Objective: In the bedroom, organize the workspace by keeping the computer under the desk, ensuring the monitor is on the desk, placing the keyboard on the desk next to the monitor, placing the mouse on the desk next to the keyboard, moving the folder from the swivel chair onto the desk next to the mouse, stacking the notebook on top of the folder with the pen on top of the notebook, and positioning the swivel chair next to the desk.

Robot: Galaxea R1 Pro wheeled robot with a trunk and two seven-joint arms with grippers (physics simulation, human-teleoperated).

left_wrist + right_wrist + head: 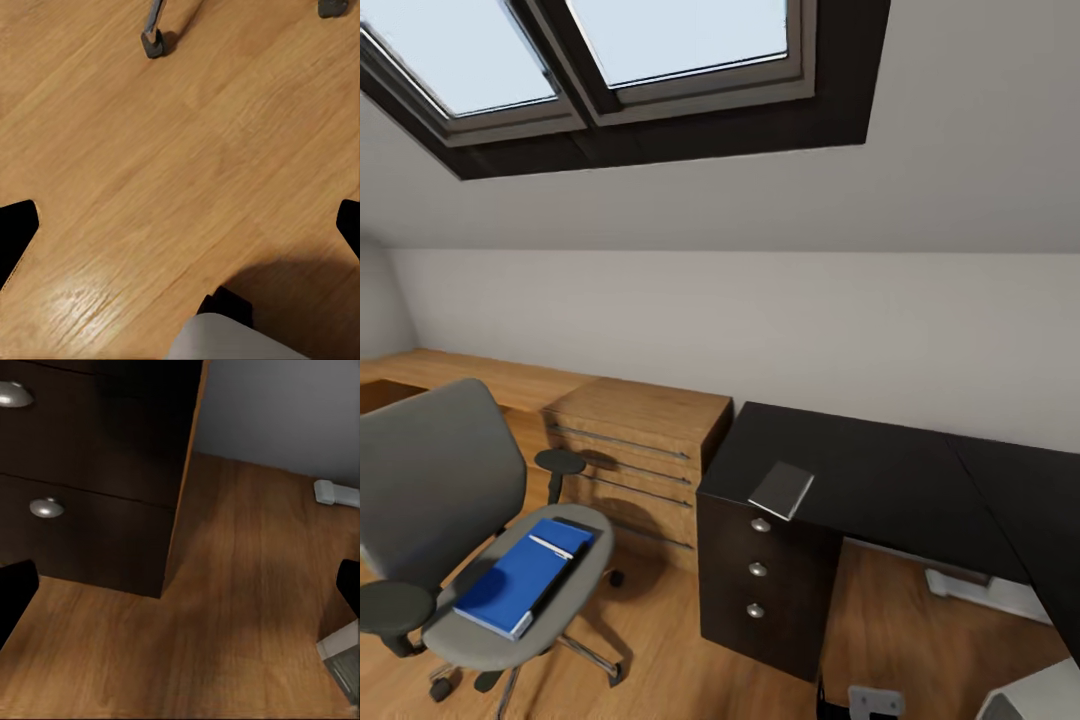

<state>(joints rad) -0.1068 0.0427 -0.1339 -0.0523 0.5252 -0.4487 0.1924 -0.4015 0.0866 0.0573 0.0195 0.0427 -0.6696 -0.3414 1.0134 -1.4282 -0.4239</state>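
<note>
The grey swivel chair [440, 480] stands at the left on the plank floor, apart from the black desk [900, 480]. On its seat lies the blue folder [520, 580], with the slim white pen [550, 546] on top of it. The small dark grey notebook [782, 490] rests on the desk's near left corner, above the drawers. A corner of the light grey computer [1040, 700] shows on the floor at the lower right. My left gripper [180, 229] hangs open over bare floor near the chair's castors [155, 41]. My right gripper [180, 589] is open before the drawer unit [90, 472]. Monitor, keyboard and mouse are out of view.
A light wooden dresser [640, 440] stands against the wall between chair and desk. The sloped ceiling with skylights [610, 60] hangs low over it. A white desk foot [337, 493] rests on the floor under the desk, and the computer's grey edge [341, 656] is near my right gripper.
</note>
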